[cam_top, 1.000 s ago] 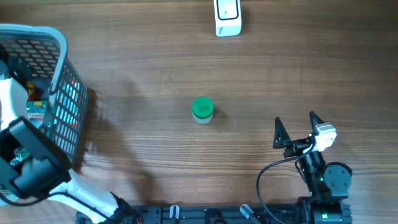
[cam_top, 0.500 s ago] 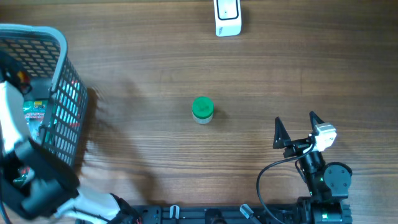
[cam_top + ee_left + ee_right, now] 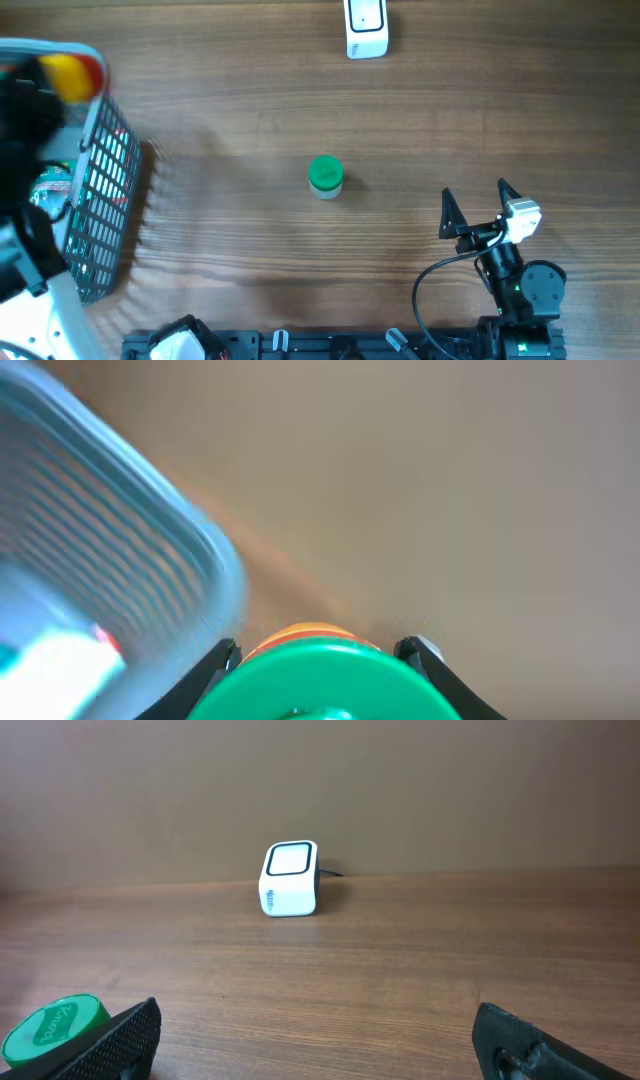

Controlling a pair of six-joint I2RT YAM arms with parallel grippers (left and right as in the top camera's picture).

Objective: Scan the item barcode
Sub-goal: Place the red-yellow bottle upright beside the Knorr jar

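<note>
My left gripper [image 3: 325, 652] is shut on a container with a green lid [image 3: 325, 682] and an orange-yellow body, held above the basket rim. From overhead, this item shows as a yellow and red shape [image 3: 68, 72] at the far left, in the dark left gripper [image 3: 50, 85]. No barcode shows on it. The white scanner [image 3: 366, 28] stands at the table's far edge, also seen as the scanner [image 3: 291, 880] facing the right wrist camera. My right gripper [image 3: 475, 205] rests open at the near right with nothing between its fingers.
A blue mesh basket [image 3: 100, 170] holding more packaged goods stands at the left edge. A second green-lidded jar [image 3: 325, 176] stands upright mid-table, seen low left as the jar [image 3: 55, 1028] in the right wrist view. Bare wood lies between it and the scanner.
The left arm has lifted out of the basket, its jaws closed on the green-lidded container, which now sits above the rim. The right arm has not moved.
</note>
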